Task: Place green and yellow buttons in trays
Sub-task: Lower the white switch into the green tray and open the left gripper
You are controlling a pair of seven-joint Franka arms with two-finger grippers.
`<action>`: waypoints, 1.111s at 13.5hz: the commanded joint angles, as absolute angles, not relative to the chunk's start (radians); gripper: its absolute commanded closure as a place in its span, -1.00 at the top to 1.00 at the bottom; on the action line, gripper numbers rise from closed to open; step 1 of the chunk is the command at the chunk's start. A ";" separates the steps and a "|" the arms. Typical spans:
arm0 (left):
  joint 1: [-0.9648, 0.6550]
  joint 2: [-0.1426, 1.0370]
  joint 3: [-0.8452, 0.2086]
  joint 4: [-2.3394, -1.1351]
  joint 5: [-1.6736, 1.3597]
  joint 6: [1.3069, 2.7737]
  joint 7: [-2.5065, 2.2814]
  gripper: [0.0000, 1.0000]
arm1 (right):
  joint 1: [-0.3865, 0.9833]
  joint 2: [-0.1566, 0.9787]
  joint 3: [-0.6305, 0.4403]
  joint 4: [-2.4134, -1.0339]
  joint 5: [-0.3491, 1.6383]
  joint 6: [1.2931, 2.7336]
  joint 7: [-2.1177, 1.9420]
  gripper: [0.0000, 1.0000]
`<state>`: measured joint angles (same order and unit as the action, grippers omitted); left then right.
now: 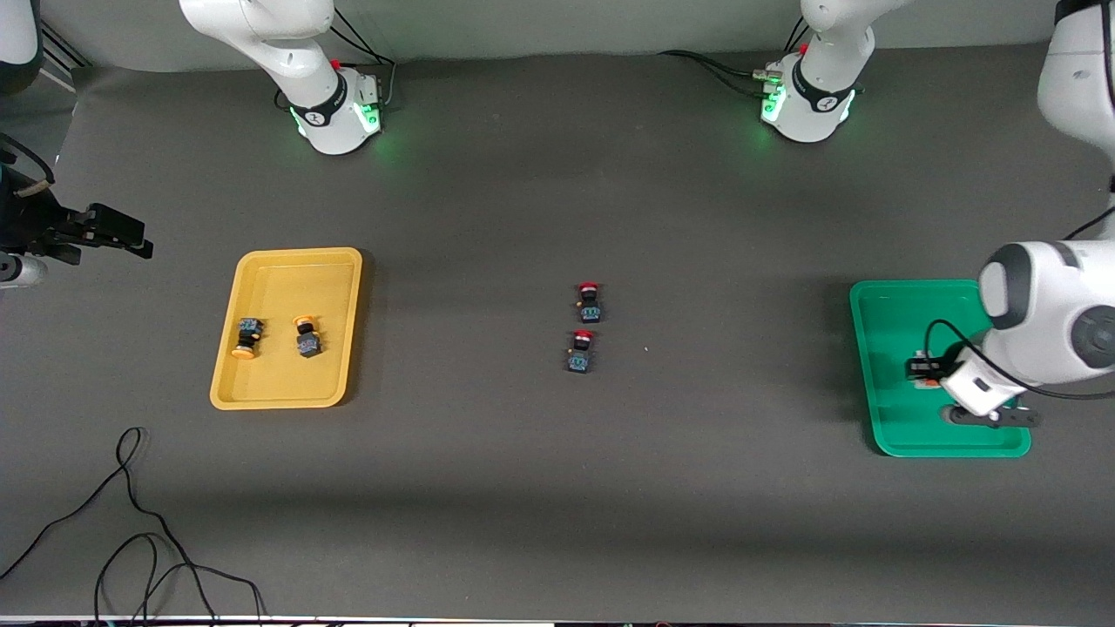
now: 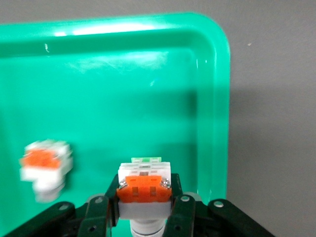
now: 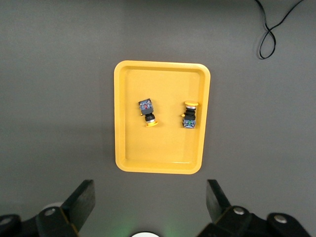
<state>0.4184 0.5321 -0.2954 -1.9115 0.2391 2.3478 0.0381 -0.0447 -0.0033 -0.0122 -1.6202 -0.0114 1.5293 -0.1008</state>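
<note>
White-bodied button (image 2: 143, 189) within left end effector (image 2: 144, 207) grip

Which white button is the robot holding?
The one clamped in the left gripper over the green tray: the white button with the orange block. The other white button lies loose in the tray.

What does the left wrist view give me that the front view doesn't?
Only the left wrist view shows the left gripper shut on a white-bodied button over the green tray, with a second white-bodied button lying in that tray. Only the front view shows the yellow tray holding two yellow-capped buttons, two red-capped buttons mid-table, and the right gripper waiting. Both show the green tray.
</note>
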 commanded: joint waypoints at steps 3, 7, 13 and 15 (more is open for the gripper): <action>0.448 0.560 -0.279 -1.974 0.270 2.471 0.075 -1.00 | -0.044 0.008 -0.005 -1.595 -0.035 1.517 -0.077 0.99; 0.449 0.558 -0.273 -1.971 0.282 2.484 0.089 0.98 | -0.044 -0.002 -0.005 -1.600 -0.028 1.509 -0.025 0.99; 0.426 0.323 -0.322 -1.890 0.267 2.087 0.081 1.00 | -0.046 0.006 -0.012 -1.598 -0.020 1.514 -0.037 0.99; 0.426 0.281 -0.371 -1.772 0.264 1.857 0.092 1.00 | -0.046 0.003 -0.012 -1.595 -0.020 1.511 -0.037 0.99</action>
